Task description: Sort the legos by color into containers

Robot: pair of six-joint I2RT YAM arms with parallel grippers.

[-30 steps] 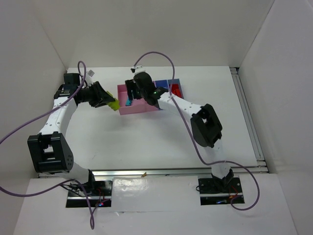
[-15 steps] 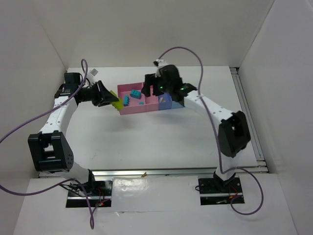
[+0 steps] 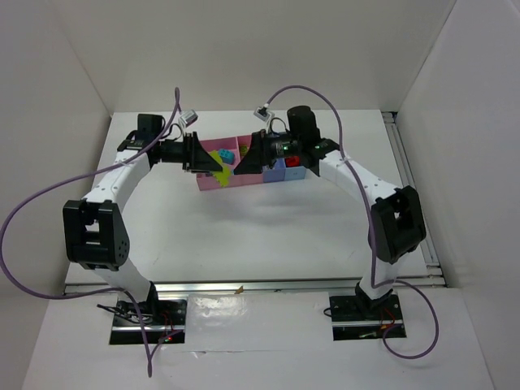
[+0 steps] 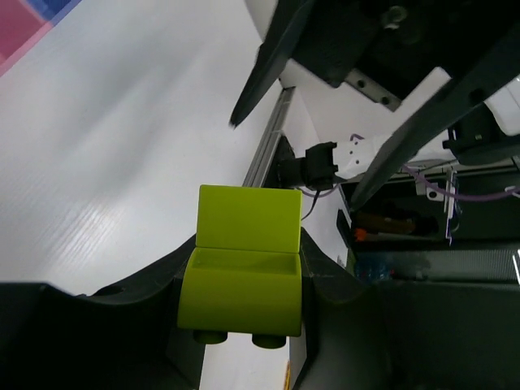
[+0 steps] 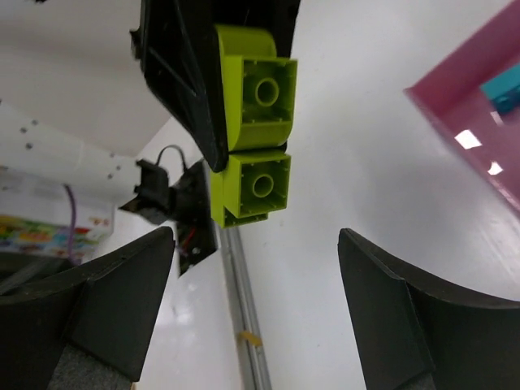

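Note:
My left gripper [image 3: 208,161] is shut on a yellow-green lego [image 3: 221,172], held above the left pink container [image 3: 231,182]. In the left wrist view the lego [image 4: 244,268] fills the gap between my jaws and looks like two joined bricks. My right gripper [image 3: 245,161] faces it from the right, open and empty, with its tips a short way from the lego. In the right wrist view the lego [image 5: 252,122] hangs ahead of my spread fingers [image 5: 122,301], clamped by the left gripper's dark fingers [image 5: 179,65]. Cyan legos [image 3: 219,154] lie in the pink container.
The row of joined containers runs right from the pink one to a periwinkle bin [image 3: 279,169], and a red lego [image 3: 292,162] lies beyond it. A pink container wall [image 5: 479,106] shows at the right of the right wrist view. White walls enclose the table.
My left arm has swung right, carrying the yellow-green lego over the pink container. My right gripper has turned to face it and opened wider.

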